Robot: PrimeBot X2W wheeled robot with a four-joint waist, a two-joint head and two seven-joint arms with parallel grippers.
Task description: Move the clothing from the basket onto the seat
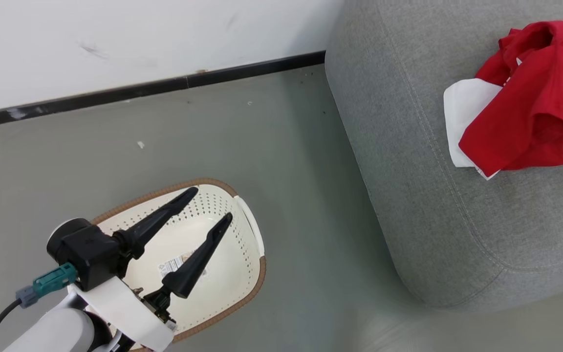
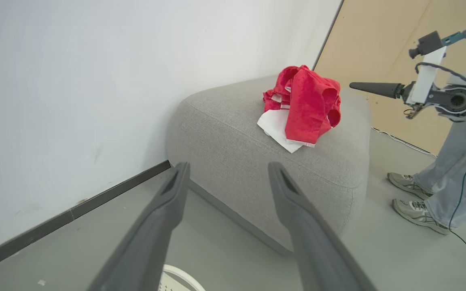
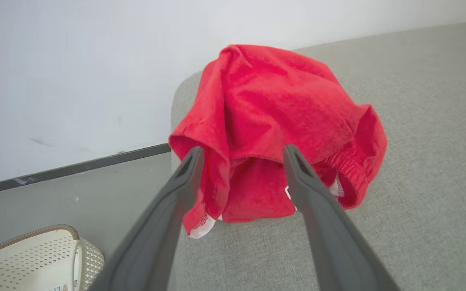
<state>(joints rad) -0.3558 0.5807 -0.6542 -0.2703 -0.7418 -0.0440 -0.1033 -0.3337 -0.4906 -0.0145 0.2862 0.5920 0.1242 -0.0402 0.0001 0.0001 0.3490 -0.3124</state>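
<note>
The grey seat (image 1: 433, 195) is seen beside the wall, and the basket (image 1: 242, 266) is set on the floor apart from it. The clothing (image 1: 530, 98), red over white, is heaped on the seat. The left gripper (image 1: 211, 202) is held spread above the basket. The right gripper (image 3: 243, 148) is likewise spread, close to the clothing and clasping nothing.

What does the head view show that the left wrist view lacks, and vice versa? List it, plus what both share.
Head, not left wrist: the inside of the basket, with its paper label. Left wrist, not head: a person's legs and shoes, a beige panel. Both: the clothing piled on the seat, the open left end effector, the white wall.
</note>
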